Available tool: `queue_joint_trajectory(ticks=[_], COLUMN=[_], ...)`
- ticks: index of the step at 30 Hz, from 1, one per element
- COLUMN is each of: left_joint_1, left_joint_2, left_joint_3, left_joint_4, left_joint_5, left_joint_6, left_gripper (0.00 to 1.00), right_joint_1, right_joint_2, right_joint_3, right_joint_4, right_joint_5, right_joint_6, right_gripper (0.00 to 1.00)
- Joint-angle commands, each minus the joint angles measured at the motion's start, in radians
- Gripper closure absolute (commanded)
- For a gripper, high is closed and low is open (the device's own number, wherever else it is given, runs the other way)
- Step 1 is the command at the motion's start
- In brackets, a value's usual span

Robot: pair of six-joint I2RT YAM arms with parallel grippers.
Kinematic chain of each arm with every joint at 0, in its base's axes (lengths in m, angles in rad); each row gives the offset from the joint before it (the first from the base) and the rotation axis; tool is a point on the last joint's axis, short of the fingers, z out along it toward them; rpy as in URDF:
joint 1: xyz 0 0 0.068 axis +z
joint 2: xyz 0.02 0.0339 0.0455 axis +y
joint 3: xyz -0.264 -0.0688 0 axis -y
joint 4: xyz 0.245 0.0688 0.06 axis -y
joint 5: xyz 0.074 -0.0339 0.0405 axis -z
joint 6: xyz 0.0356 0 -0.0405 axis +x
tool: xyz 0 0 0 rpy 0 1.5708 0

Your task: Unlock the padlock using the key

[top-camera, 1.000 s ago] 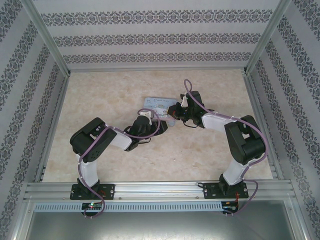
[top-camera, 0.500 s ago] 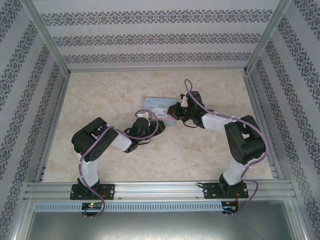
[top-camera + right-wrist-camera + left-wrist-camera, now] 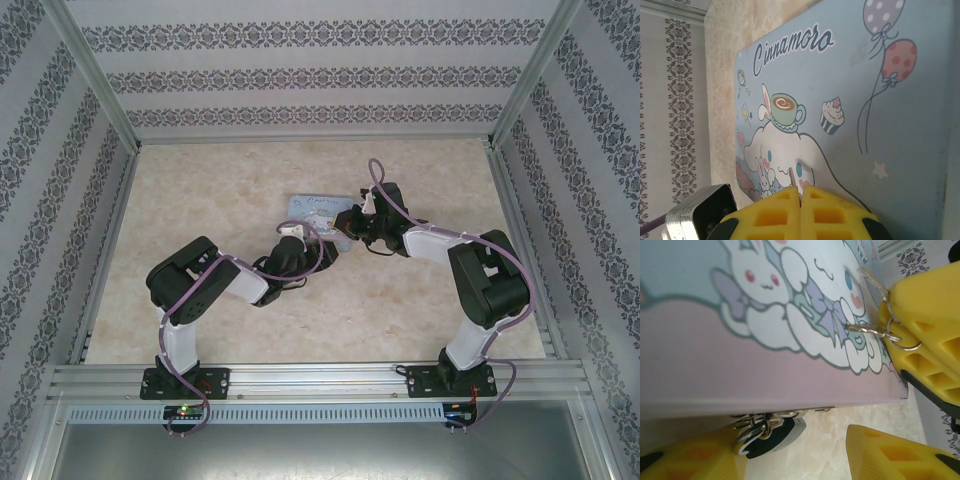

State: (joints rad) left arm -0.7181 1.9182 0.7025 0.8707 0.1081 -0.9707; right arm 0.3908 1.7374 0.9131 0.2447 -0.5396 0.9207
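Note:
The padlock [image 3: 771,436], dark teal with a metal shackle, hangs from the latch at the front edge of the light-blue cartoon tin [image 3: 740,365]. My left gripper [image 3: 795,450] is open around it: the padlock rests by the left finger [image 3: 685,462], with a gap to the right one. My right gripper [image 3: 801,192] is shut on the key [image 3: 791,175], whose thin tip pokes out over the tin's lid [image 3: 880,115]. In the left wrist view the key ring [image 3: 892,334] dangles from the right gripper's fingers [image 3: 925,320]. From above, both grippers [image 3: 328,252] [image 3: 345,232] meet at the tin's [image 3: 315,208] near edge.
The tin sits mid-table on a marbled beige top [image 3: 230,190]. Patterned walls and an aluminium frame [image 3: 100,80] enclose the workspace. The two arms crowd close together at the tin's front right corner.
The left gripper narrowed a little while the left arm shifted slightly left and back. The right arm held still with the key.

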Motion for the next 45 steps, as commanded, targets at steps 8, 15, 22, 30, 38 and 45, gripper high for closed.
queue_joint_trajectory(ticks=[8,15,22,30,38,45], left_joint_1=[-0.035,-0.034,-0.035,-0.035,-0.035,-0.035], left_joint_2=[0.025,0.022,0.028,0.038,0.040,0.040], left_joint_3=[0.030,-0.041,-0.064,-0.051,-0.047,-0.057], left_joint_4=[-0.041,0.169,0.211,0.154,0.086,0.086], left_joint_5=[-0.108,-0.049,-0.052,-0.082,-0.126,-0.139], left_joint_6=[0.056,-0.123,-0.182,-0.182,-0.171,-0.177], left_gripper=[0.41,0.46,0.47,0.53,0.60,0.69], right_joint_1=[0.014,0.017,0.017,0.019,0.020,0.020], right_joint_2=[0.030,0.032,0.038,0.044,0.042,0.039], right_joint_3=[-0.014,-0.017,-0.027,-0.034,-0.026,-0.034], right_joint_4=[0.026,0.032,0.044,0.057,0.056,0.057], right_joint_5=[-0.014,-0.013,-0.013,-0.019,-0.020,-0.019], right_joint_6=[0.016,0.019,0.021,0.030,0.033,0.031], right_gripper=[1.00,1.00,1.00,1.00,1.00,1.00])
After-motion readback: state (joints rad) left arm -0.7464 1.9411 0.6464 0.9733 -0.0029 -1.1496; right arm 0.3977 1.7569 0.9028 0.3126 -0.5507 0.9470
